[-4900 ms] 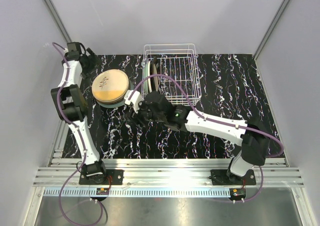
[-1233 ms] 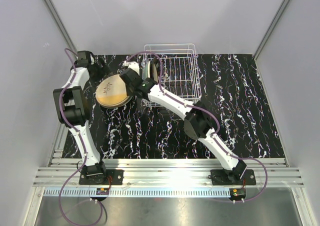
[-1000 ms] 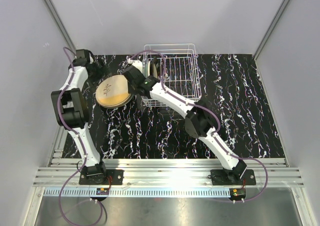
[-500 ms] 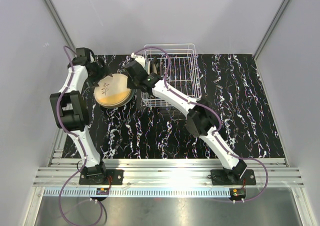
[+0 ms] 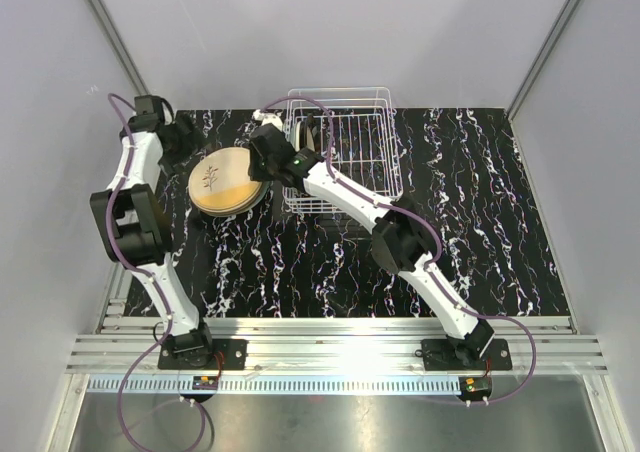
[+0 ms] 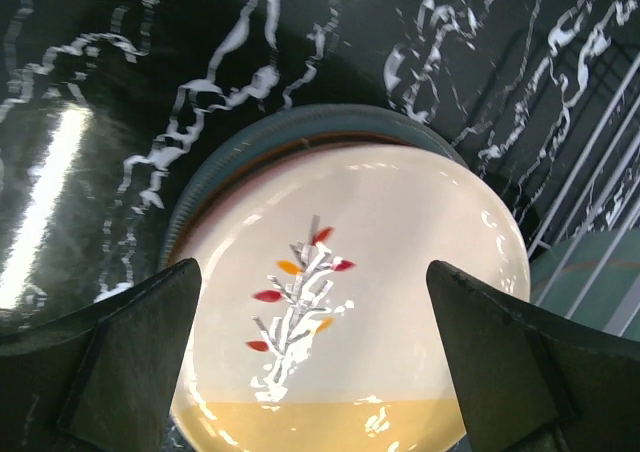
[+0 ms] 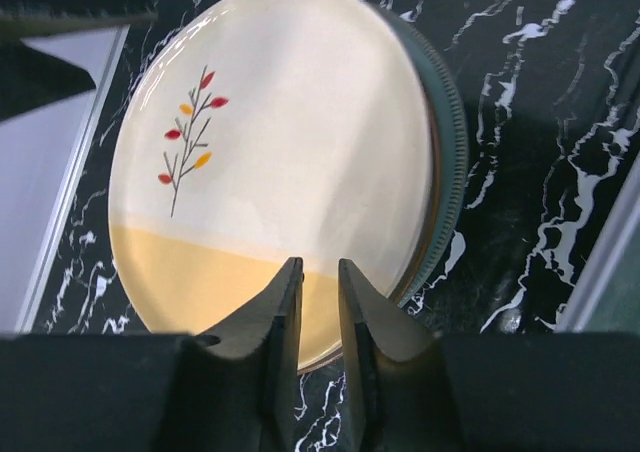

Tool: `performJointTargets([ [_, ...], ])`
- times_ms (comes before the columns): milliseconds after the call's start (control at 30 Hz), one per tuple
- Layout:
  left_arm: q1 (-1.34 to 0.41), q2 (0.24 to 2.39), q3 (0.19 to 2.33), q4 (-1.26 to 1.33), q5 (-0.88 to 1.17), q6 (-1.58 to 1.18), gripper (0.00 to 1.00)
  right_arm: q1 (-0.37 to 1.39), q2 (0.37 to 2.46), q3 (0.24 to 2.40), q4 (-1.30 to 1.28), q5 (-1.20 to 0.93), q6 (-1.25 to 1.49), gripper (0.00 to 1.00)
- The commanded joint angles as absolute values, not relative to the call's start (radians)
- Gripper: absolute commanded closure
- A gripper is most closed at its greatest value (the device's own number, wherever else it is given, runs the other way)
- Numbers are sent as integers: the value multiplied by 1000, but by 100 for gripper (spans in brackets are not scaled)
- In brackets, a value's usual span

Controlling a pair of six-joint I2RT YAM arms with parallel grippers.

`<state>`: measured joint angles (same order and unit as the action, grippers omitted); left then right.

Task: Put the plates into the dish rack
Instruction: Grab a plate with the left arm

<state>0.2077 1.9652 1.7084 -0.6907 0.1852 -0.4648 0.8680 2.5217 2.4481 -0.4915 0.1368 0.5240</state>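
Right gripper [image 7: 318, 264], jaws almost closed with nothing between, sits over the plate stack [image 5: 225, 180] just left of the rack [image 5: 365, 132]. Left gripper [image 6: 312, 272] hangs wide open beyond the stack; more plates [image 5: 303, 137] stand on edge in the rack's left end.

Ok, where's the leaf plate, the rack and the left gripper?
leaf plate [image 7: 270, 142]: right wrist view, its cream middle.
rack [image 5: 360, 157]: top view, its bare wire floor.
left gripper [image 6: 312, 272]: left wrist view, midway between its fingertips.
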Motion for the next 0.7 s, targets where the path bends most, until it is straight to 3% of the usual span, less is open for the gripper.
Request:
performJointTargets([
  [0,245,1945,1714,-667,215,-479,1,896,2471,2442,-413,63,398,71],
  [233,250,1947,1701,-664,199,-479,1,969,2477,2428,-357,-64,170,54],
  [633,267,2016,1720,-652,281,-466,1,986,2511,2436,-423,-84,28,49],
  [667,268,2019,1718,-643,285,-466,4,988,2511,2431,-426,-92,23,49],
])
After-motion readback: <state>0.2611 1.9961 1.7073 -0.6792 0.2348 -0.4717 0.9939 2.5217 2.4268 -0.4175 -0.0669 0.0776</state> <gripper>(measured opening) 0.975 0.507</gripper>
